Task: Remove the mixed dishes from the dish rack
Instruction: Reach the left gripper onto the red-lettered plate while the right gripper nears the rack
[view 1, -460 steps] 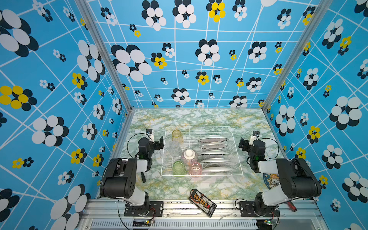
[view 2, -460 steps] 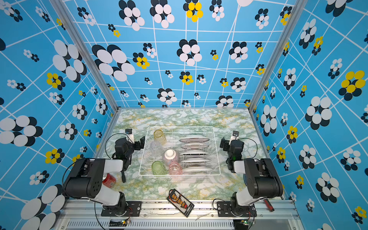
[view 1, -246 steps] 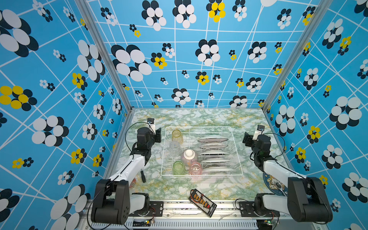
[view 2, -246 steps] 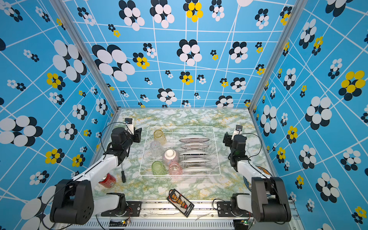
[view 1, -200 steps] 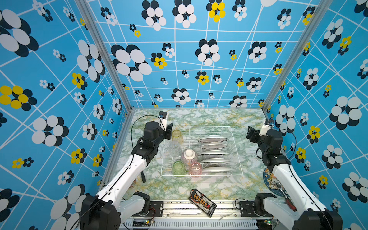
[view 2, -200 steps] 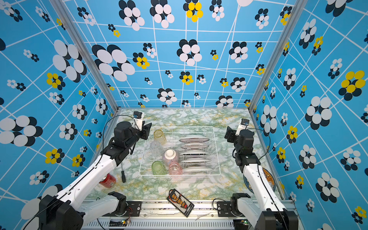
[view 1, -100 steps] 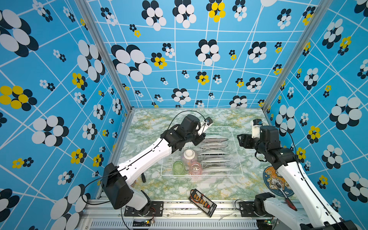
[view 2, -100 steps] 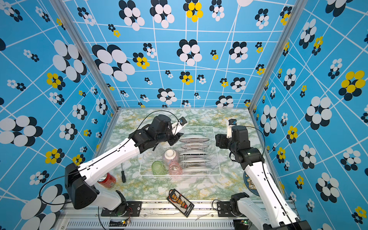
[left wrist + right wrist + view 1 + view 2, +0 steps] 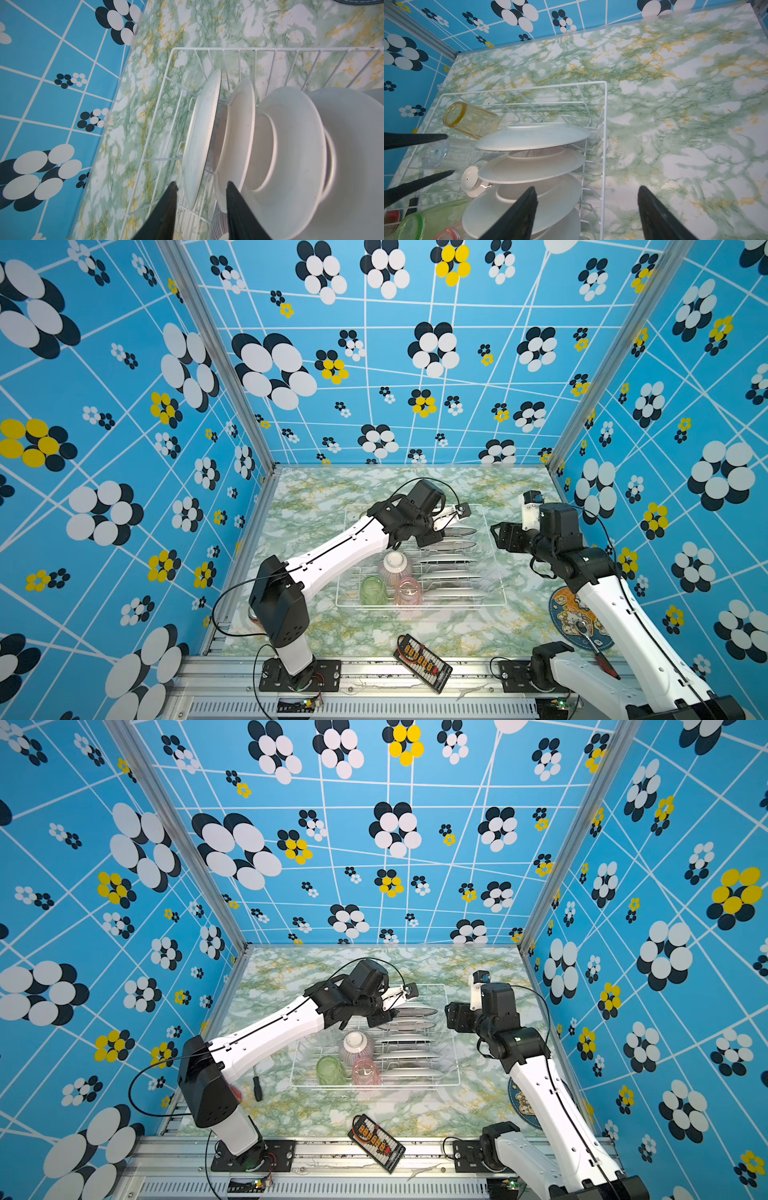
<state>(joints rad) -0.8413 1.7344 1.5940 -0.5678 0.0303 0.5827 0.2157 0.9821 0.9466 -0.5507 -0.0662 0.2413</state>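
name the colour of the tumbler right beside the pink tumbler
Green tumbler, translucent; shows best in a top view.

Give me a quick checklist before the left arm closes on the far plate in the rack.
1. Left gripper open: ok.
2. Farthest plate lined up between its fingers: ok in the left wrist view.
3. Fingers actually around the plate's rim: not ok; in the right wrist view the tips appear short of it.
4. Inner finger clear of the next plate: cannot tell; they overlap in the left wrist view.
5. Right gripper open and empty at the dish rack's side: ok.
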